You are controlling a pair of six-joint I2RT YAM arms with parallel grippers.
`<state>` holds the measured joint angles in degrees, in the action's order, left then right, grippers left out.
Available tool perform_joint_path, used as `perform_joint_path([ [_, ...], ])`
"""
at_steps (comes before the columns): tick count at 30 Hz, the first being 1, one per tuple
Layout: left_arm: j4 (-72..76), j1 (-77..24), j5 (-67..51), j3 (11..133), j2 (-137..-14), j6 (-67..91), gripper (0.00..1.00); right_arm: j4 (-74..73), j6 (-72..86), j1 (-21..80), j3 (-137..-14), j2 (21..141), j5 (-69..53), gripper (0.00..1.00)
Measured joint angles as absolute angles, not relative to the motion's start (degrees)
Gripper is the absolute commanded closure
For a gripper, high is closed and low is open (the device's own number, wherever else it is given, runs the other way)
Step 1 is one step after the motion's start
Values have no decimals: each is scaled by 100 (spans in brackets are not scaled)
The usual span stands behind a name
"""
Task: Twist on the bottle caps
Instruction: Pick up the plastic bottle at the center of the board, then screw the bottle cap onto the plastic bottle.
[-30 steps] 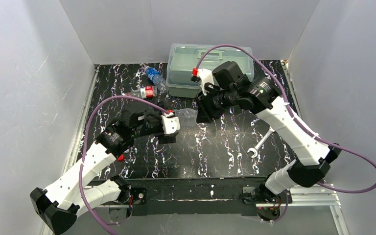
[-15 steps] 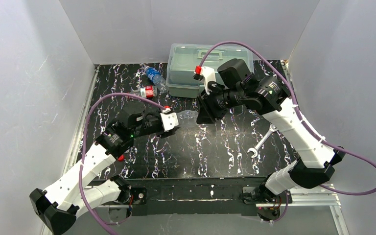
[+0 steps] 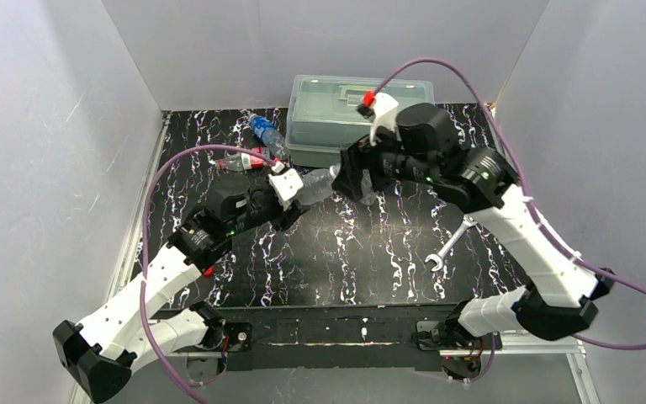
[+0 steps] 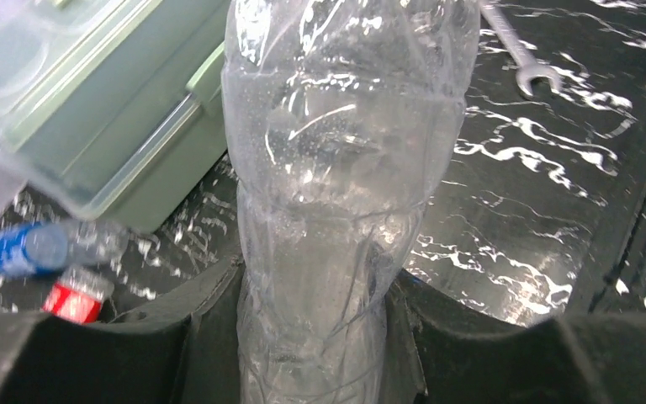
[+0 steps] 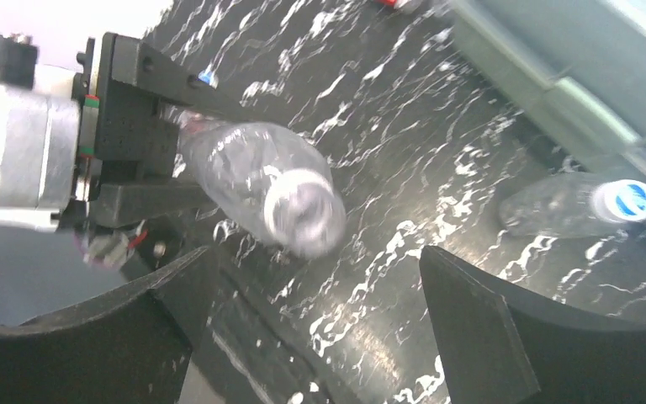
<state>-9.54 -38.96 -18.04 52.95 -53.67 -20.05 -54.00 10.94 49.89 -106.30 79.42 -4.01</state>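
left end effector (image 4: 311, 282): clamped on the plain bottle (image 4: 341, 151) near its base, off the desk (image 3: 370, 252), neck toward 2 o'clock | right end effector (image 5: 315, 278): wide open, empty, straddling the cap (image 5: 296, 204) (blurry, tightness unclear) | risk: squishy bottle could spin when twisted, cap cross-threads

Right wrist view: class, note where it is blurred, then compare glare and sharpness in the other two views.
Right wrist view: the plain bottle has a smeared near end, and the marbled table looks streaky. Left wrist view: glare spots on the bottle, the lidded box soft. Top view: evenly lit, sharp throughout.
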Motion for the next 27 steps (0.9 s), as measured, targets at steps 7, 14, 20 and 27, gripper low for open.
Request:
perform_joint_path([
  [7,-1009,-3378,-440,5384,-5507,-687,76,-4056,1619,4989,-9354,6619,836,2],
  [14,-1813,-2808,449,6442,-5476,257,76,-2877,2058,5072,-8005,6641,980,2],
  [20,-2331,-2808,928,7273,-5157,482,76,-2375,2091,5994,-7443,7937,1389,7],
  [27,-2792,-2808,1186,7852,-4849,545,74,-1503,1732,6805,-7616,9537,1505,12],
])
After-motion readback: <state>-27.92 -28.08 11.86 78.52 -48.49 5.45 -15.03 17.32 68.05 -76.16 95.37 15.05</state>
